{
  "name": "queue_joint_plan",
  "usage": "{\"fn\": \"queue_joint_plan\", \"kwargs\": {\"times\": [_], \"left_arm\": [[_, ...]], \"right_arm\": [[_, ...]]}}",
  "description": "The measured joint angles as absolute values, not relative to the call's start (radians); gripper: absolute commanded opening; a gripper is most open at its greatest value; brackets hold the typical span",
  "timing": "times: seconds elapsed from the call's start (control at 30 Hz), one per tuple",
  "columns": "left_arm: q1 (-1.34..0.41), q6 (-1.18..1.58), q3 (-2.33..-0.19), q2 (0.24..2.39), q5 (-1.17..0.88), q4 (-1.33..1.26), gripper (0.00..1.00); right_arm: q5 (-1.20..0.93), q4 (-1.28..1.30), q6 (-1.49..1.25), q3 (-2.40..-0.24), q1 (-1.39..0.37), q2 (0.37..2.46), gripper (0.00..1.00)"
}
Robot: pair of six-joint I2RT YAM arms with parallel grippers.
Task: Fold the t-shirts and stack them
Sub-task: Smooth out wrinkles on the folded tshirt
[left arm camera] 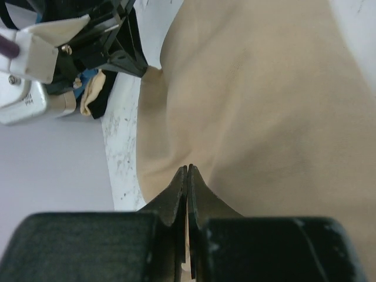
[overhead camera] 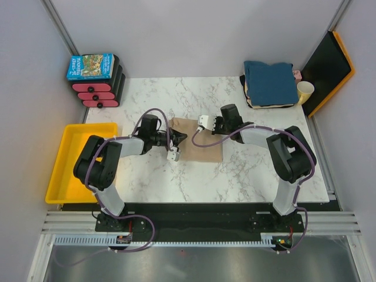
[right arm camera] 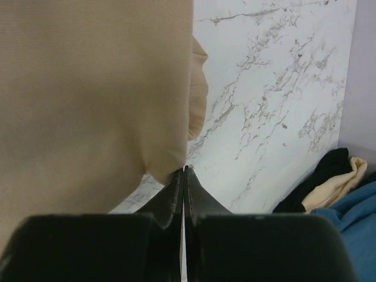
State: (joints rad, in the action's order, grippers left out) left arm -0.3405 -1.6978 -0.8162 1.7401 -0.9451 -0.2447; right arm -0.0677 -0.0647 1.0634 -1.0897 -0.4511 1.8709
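Fingers (left arm camera: 175,197) of the left gripper (left arm camera: 187,171) are pressed together, their tips over the tan t-shirt (left arm camera: 264,117), well inside its left edge. The right gripper (right arm camera: 184,171) is likewise closed, its tips nipping the same cloth at a corner on its right side. The shirt lies part-folded at the middle of the marble table (overhead camera: 252,170), between the two arms. The teal t-shirt (overhead camera: 271,82) tops a folded pile at the far right corner.

Assessment: a fold is in hand. To do it well, both arms should lift together, hold the cloth taut and level, carry it squarely over the opposite edge, and release only once the edges align. An uneven lift would likely skew the crease.
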Motion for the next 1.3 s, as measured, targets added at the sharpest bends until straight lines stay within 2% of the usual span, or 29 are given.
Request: {"fn": "queue_joint_plan", "kwargs": {"times": [0.13,0.3,0.8,1.03,1.3], "left_arm": [[-0.357,-1.773,-0.809,1.789,-0.931,-0.319,0.02],[-0.36,-1.786,-0.809,1.871,-0.821,-0.382,0.02],[-0.333,-1.78,-0.722,1.774,-0.602,-0.342,0.02],[-0.329,-1.631,-0.715,1.751,-0.604,-0.426,0.02],[-0.319,-1.511,-0.864,1.758,-0.748,-0.546,0.02]], "right_arm": [[-0.095,-0.097,1.061,-1.081,-0.448,1.89,0.0],[-0.093,-0.142,1.051,-1.091,-0.448,1.958,0.0],[-0.076,-0.16,1.042,-1.137,-0.447,2.006,0.0],[-0.072,-0.161,1.036,-1.146,-0.45,2.012,0.0],[-0.068,-0.162,1.034,-1.147,-0.454,2.014,0.0]]}}
